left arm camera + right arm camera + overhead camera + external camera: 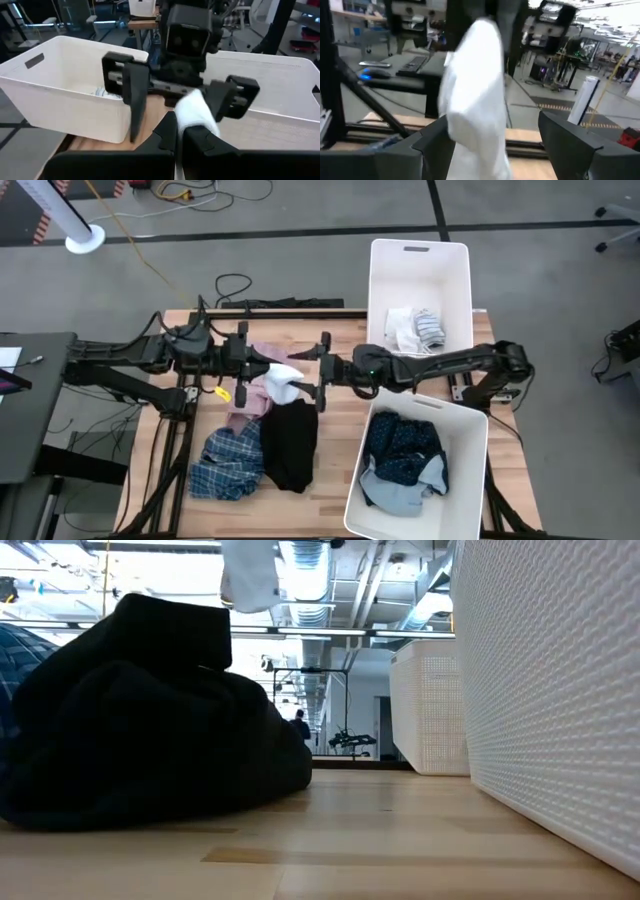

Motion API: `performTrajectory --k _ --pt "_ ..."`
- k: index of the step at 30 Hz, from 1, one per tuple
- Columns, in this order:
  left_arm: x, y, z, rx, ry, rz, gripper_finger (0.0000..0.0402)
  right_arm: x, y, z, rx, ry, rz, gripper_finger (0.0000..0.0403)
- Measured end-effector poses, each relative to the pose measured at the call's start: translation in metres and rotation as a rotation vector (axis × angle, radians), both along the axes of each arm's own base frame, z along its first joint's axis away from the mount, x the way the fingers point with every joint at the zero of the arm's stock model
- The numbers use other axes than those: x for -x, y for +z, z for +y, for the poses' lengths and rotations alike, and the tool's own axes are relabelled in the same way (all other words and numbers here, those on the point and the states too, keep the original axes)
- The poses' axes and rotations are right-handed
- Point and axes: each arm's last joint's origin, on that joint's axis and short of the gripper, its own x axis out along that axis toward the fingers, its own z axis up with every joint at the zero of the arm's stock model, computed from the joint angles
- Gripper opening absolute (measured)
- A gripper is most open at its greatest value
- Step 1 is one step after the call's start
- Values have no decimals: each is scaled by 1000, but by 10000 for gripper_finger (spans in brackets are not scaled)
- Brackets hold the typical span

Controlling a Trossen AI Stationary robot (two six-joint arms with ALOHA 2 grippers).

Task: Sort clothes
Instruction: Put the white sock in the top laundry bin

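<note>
Progress: the sorting is judged partly done. Small white and striped socks (pixel 418 330) are seen in the far bin (pixel 455 265), and a navy patterned garment (pixel 402 448) with a paler piece lies in the near bin (pixel 472 480).
Left to sort: a black garment (pixel 290 445), a blue plaid shirt (pixel 228 464) and a pink garment (pixel 246 406) are spread on the desk (pixel 330 480), below and beside both grippers.
Step in hand: a hand-over of a white sock (pixel 283 381) between the arms is judged to be under way.
Left gripper (pixel 262 372): clamped together on the white sock, which is held up off the desk just ahead of its fingertips.
Right gripper (pixel 322 370): fingers spread wide apart, one to each side of the hanging sock; no contact with it can be made out.
Left arm pose: stretched level across the desk from its base, wrist pointed straight at the right gripper.
Right arm pose: reached level from its base between the two bins, the gripper facing the left one, close in front of it.
Sock's place: between the two grippers, above the pink garment.
</note>
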Motion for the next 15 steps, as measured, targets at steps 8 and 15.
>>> performTrajectory --k 8,15 --pt "0 2 -1 -8 -47 -19 0 -5 5 1 4 4 34 192" --pt "1 3 -2 -10 -64 -23 30 -6 14 1 38 4 95 16"
